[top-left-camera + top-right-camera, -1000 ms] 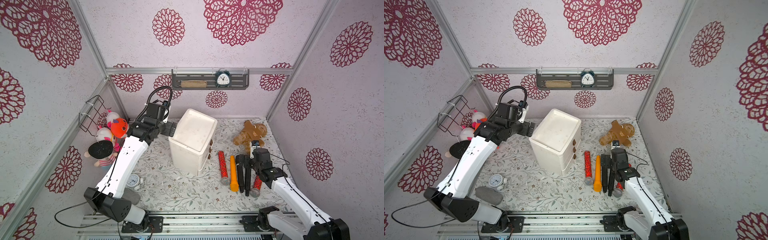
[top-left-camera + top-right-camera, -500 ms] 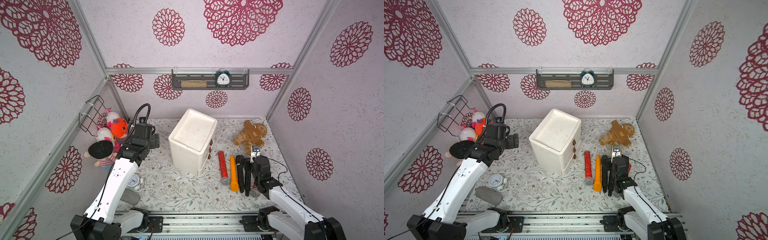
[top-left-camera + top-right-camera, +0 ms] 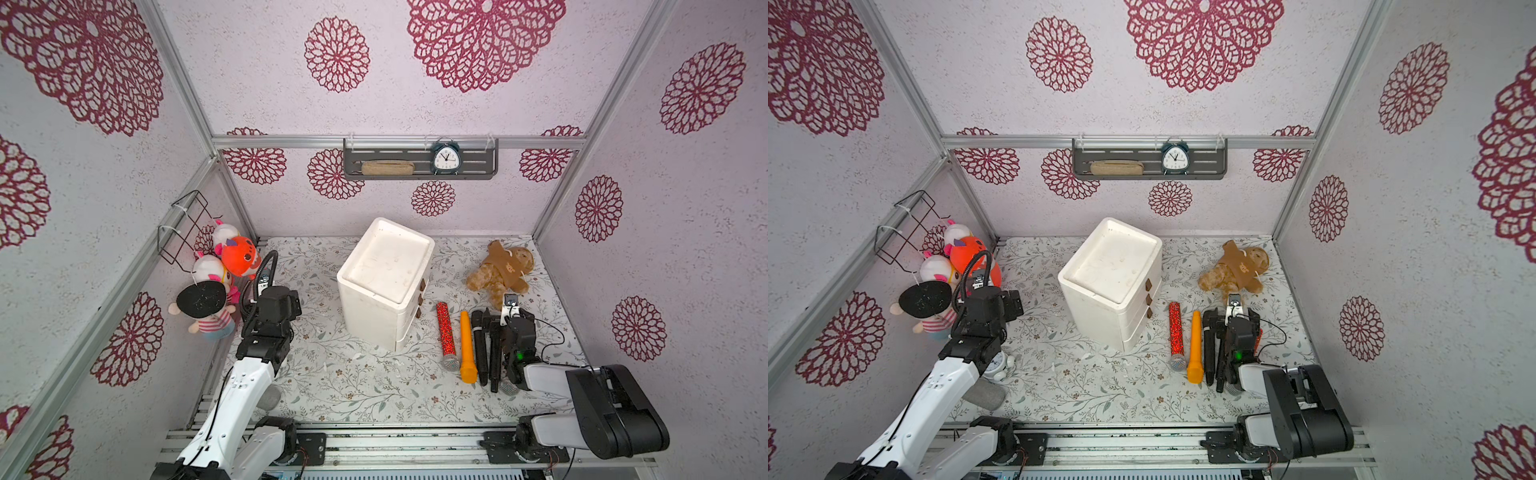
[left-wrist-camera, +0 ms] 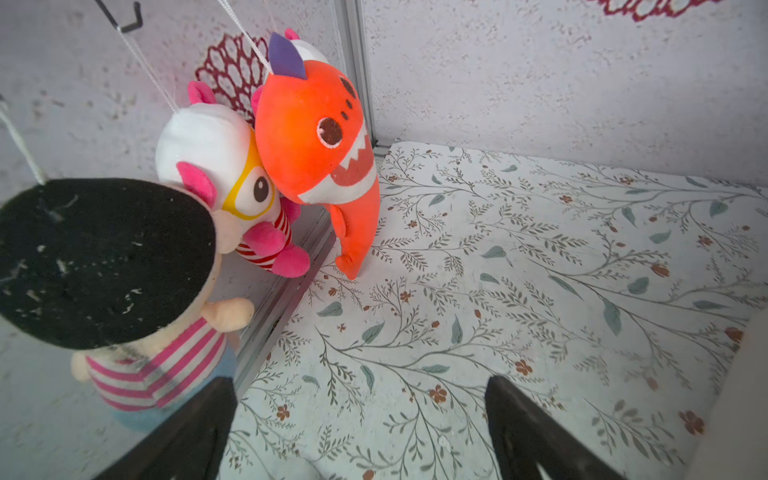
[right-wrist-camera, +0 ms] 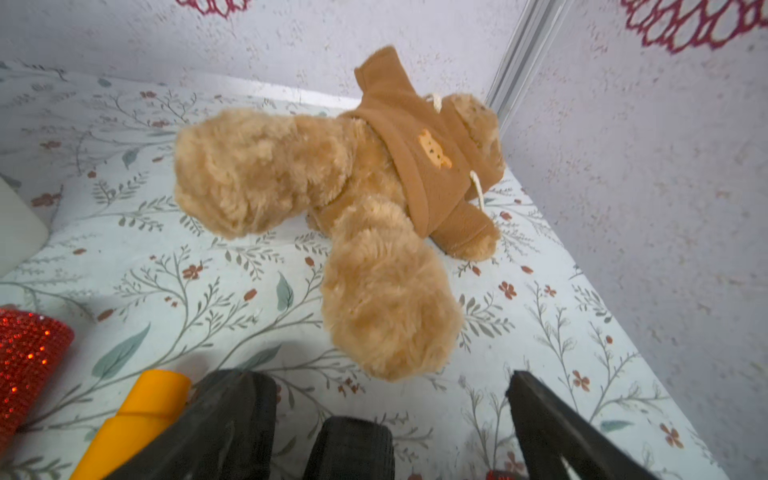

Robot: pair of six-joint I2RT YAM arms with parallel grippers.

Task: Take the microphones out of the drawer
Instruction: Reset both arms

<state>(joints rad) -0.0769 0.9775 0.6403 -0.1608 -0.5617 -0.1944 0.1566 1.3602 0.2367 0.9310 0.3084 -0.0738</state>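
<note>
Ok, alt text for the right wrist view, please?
A brown teddy bear in a hoodie lies on the floral mat ahead of the open right claw. Beside the claw show the ends of a red glitter microphone, an orange microphone and a black microphone.

Pale walls (image 3: 257,83) carry crimson floral medallions. A grey shelf (image 3: 419,176) hangs above the leaf-patterned desk (image 3: 353,386).

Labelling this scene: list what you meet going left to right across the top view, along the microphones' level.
Black-haired plush doll → left arm → white drawer unit → red glitter microphone → orange microphone → black microphone. Teddy bear left out: it overlaps the microphones.
</note>
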